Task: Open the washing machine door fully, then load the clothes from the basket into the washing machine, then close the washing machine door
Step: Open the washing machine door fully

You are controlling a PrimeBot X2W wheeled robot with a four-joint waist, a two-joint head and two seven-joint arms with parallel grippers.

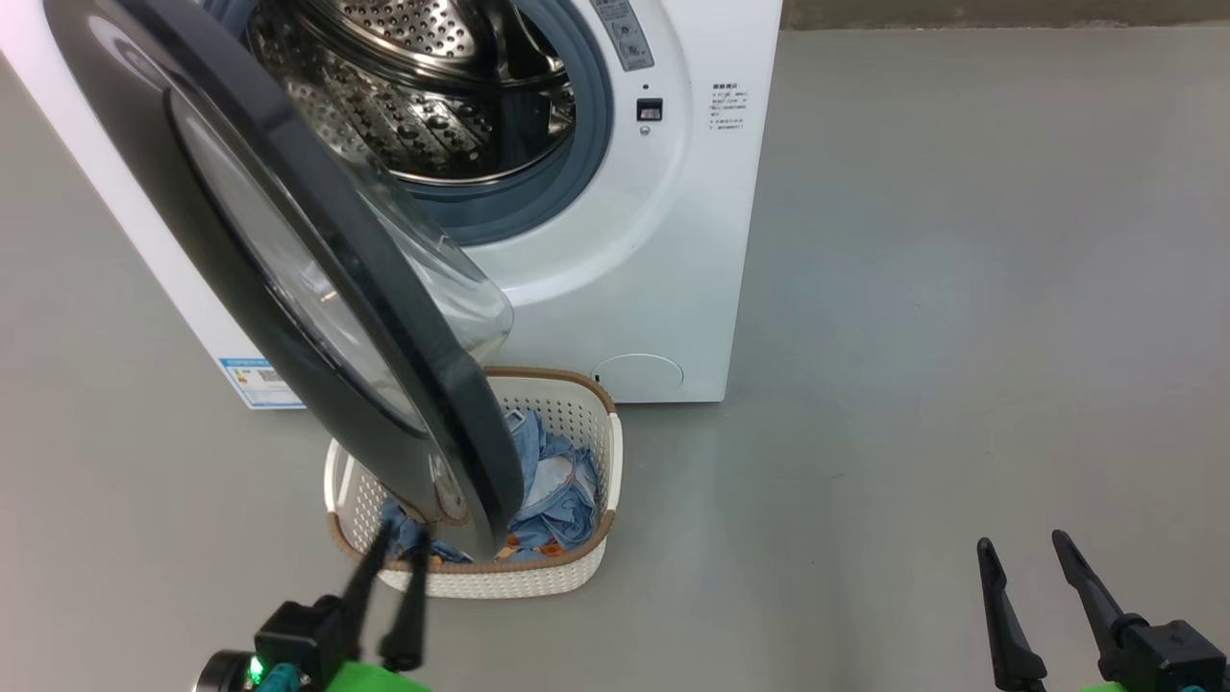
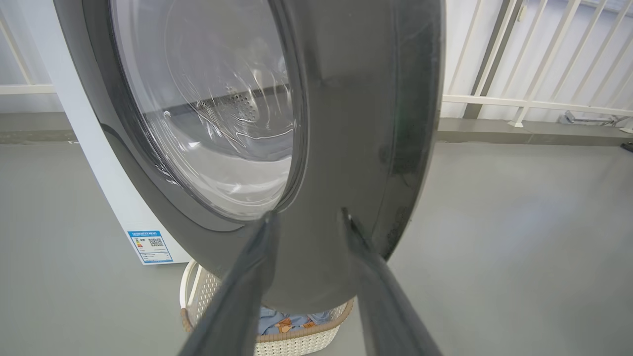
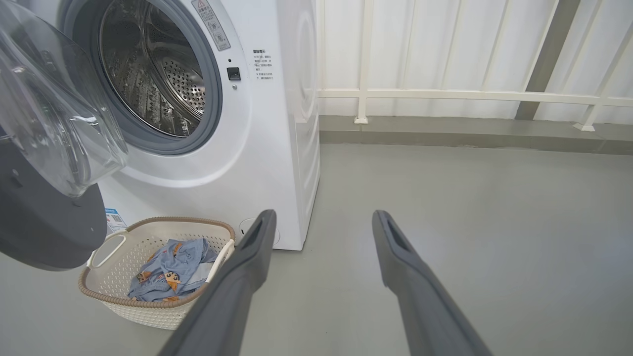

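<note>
Left hand [image 1: 402, 533] spread by the door [image 1: 240, 231], near its lower rim; right hand [image 1: 1020, 539] spread above smooth grey floor [image 1: 961, 336]; door open over the basket [image 1: 567, 577] of clothes [image 1: 553, 500] before the washer [image 1: 653, 288]; white railing [image 3: 470, 94] behind.

Glossy black door [image 1: 432, 404], clear glass centre; shiny perforated steel drum [image 1: 413, 96]; matt plastic basket [image 1: 567, 577]; soft cloth clothes [image 1: 553, 500].

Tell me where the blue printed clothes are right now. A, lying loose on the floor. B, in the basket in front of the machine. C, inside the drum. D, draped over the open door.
B: the clothes lie bunched in the basket in front of the washing machine, and what shows of its drum is bare steel.
</note>
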